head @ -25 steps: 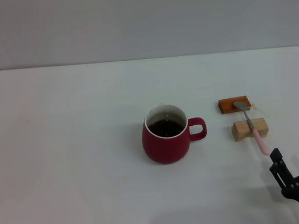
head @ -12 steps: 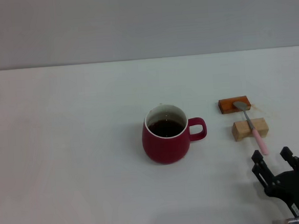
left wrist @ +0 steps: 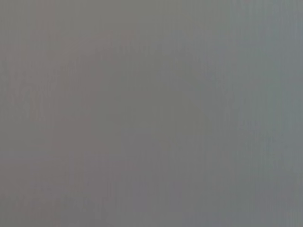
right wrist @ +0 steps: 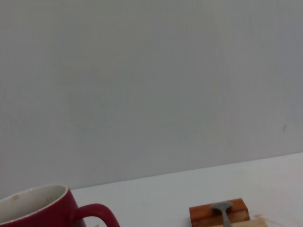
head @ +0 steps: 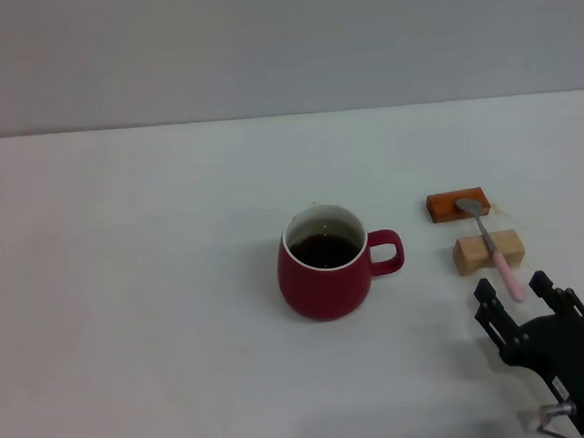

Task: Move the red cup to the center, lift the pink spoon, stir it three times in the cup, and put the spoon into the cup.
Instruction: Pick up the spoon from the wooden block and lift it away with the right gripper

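Observation:
The red cup (head: 322, 267) stands near the middle of the white table, holding dark liquid, its handle toward the right; the right wrist view shows its rim and handle (right wrist: 45, 208). The pink spoon (head: 494, 251) lies to its right, bowl resting on an orange-brown block (head: 457, 204) and neck across a tan wooden block (head: 488, 251); its grey bowl (right wrist: 221, 208) also shows in the right wrist view. My right gripper (head: 514, 289) is open just in front of the spoon's pink handle end, one finger on each side of it. The left gripper is out of view.
The white table (head: 137, 290) runs back to a plain grey wall. The left wrist view shows only a uniform grey surface.
My right gripper has moved left and forward from the table's right corner, bringing its open fingers up to the end of the spoon's handle. Cup and spoon have not moved.

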`<action>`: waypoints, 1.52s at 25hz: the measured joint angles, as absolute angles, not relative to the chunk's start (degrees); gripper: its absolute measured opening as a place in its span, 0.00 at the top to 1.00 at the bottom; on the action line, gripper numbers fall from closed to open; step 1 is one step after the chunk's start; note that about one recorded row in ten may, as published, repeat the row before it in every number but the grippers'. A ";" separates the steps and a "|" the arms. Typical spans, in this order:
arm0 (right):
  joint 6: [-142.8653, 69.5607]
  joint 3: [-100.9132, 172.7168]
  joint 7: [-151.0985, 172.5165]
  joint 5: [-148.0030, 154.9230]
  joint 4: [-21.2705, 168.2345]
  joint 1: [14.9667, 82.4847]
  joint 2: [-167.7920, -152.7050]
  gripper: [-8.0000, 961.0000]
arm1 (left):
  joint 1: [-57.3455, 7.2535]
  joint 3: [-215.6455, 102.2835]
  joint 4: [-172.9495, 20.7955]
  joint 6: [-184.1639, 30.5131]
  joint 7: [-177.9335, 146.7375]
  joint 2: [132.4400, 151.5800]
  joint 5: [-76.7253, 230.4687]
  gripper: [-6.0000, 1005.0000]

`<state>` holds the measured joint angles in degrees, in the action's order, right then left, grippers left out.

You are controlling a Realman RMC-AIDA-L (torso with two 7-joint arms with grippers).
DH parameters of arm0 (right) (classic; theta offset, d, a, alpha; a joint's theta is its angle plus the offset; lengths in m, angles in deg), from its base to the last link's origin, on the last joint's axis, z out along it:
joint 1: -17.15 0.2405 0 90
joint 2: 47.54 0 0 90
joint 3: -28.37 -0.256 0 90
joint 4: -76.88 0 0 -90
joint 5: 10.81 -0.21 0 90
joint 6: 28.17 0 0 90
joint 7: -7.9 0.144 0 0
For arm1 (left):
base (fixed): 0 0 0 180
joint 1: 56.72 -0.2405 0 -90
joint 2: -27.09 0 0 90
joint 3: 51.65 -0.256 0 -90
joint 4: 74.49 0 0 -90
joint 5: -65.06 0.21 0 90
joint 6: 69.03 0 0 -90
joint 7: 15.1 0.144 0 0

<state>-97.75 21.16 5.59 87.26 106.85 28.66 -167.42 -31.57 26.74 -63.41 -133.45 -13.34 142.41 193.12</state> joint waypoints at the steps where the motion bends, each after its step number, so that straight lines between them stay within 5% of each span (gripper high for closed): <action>1: -97.69 21.00 5.59 87.25 106.75 28.85 -167.42 0.26 | -31.65 26.75 -63.41 -133.62 -13.34 142.46 193.12 0.16; 38: -90.76 16.78 6.03 87.18 105.68 32.18 -167.42 0.27 | -32.20 26.75 -63.41 -135.21 -13.34 142.22 193.11 0.16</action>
